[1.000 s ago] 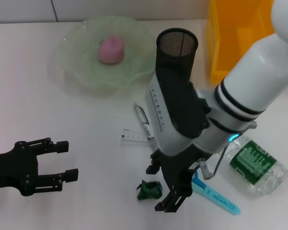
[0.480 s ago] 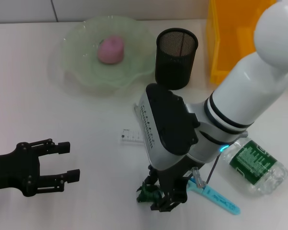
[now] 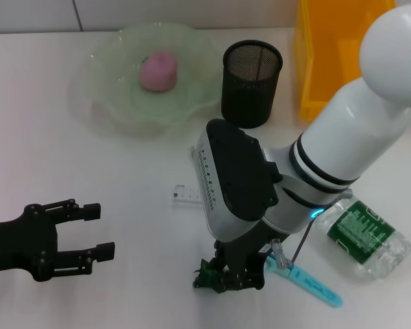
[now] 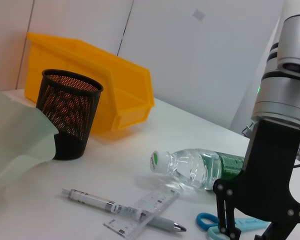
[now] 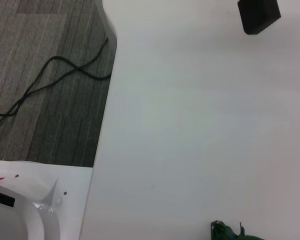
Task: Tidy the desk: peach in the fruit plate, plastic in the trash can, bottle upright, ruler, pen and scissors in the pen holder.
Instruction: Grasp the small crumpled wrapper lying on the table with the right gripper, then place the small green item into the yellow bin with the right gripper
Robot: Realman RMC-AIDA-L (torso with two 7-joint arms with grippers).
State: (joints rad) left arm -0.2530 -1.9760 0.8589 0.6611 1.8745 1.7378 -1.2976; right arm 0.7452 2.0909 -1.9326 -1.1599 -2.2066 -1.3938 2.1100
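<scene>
Down on the white tabletop, the right hand is set over a crumpled green plastic scrap at the near edge, its black fingers closed around the wad. At the far right stands the yellow trash can, open side up. The pale green fruit plate sits far left of centre with the pink peach resting in it. Just right of the plate, the black mesh pen holder stands upright. The clear bottle with a green label lies on its side near the right edge; in the left wrist view its white cap points toward the pen holder, the long axis running across the tabletop. Well to the left and apart from everything, the left hand hovers with its fingers spread and nothing between them. Blue-handled scissors lie just right of the right hand, slanting toward the near right corner. A clear ruler and a silver pen lie crossed between pen holder and right hand, the pen's tip toward the scissors.
</scene>
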